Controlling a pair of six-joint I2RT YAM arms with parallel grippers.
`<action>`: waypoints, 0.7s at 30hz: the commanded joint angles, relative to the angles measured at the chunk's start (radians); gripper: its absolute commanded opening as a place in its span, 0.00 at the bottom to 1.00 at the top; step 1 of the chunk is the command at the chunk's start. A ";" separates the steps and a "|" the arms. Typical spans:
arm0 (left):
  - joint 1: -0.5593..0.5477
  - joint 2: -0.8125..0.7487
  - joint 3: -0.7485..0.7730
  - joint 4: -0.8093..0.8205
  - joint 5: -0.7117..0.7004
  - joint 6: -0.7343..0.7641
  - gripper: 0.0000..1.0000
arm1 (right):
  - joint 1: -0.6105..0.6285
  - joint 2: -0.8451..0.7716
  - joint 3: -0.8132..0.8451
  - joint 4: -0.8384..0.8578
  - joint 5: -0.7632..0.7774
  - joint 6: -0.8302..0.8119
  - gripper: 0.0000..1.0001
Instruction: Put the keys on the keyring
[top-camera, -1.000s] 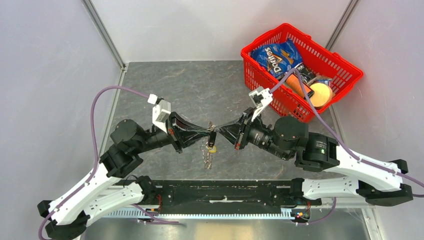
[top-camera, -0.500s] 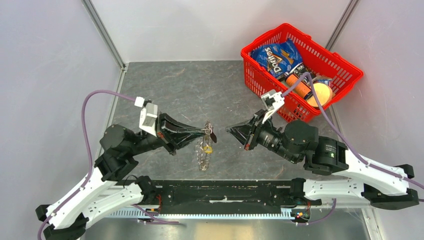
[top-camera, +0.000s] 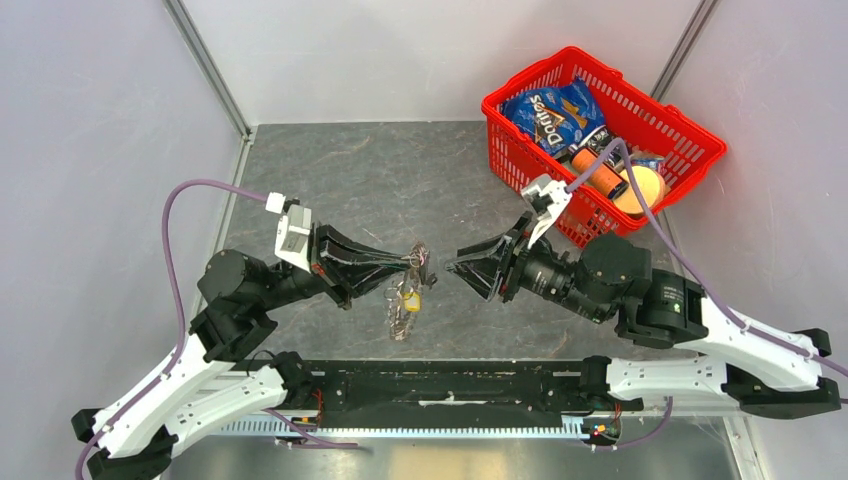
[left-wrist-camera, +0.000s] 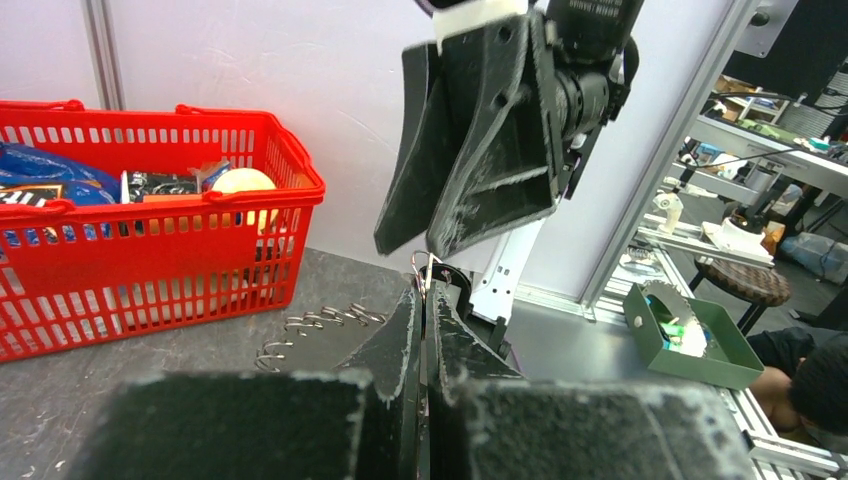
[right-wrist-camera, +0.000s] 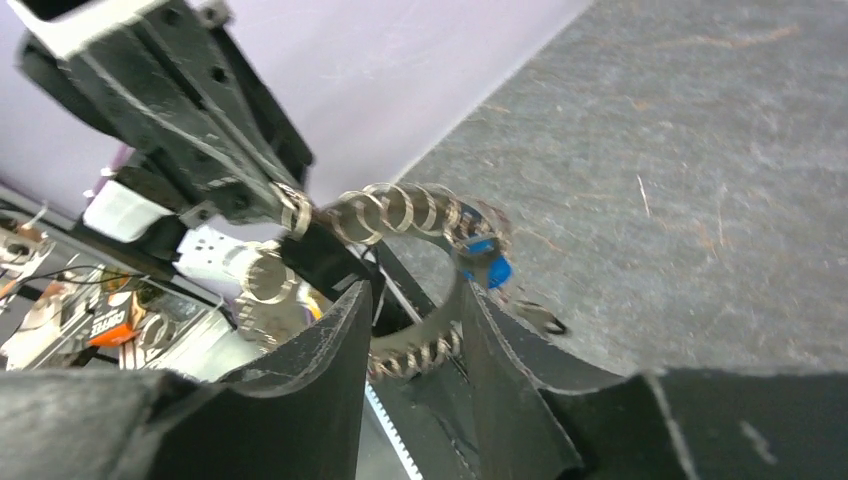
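The left gripper is held level above the table, jaws closed on the keyring, from which the keys are hung. The right gripper is pointed at it from just beside, jaws a little parted, with nothing held.

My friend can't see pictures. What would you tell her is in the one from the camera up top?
From above, the left arm's fingers pinch the keyring over a grey table, with keys dangling below it. The right arm's fingers point at it from close by, not touching. A red basket of snacks sits at the far right.
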 joint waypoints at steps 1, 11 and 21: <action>0.001 -0.009 0.023 0.073 0.023 -0.028 0.02 | -0.001 0.044 0.148 -0.015 -0.128 -0.102 0.47; 0.002 -0.024 0.006 0.102 0.066 -0.078 0.02 | -0.002 0.167 0.309 -0.085 -0.354 -0.221 0.58; 0.002 -0.036 -0.008 0.123 0.093 -0.104 0.02 | -0.002 0.242 0.372 -0.130 -0.416 -0.271 0.54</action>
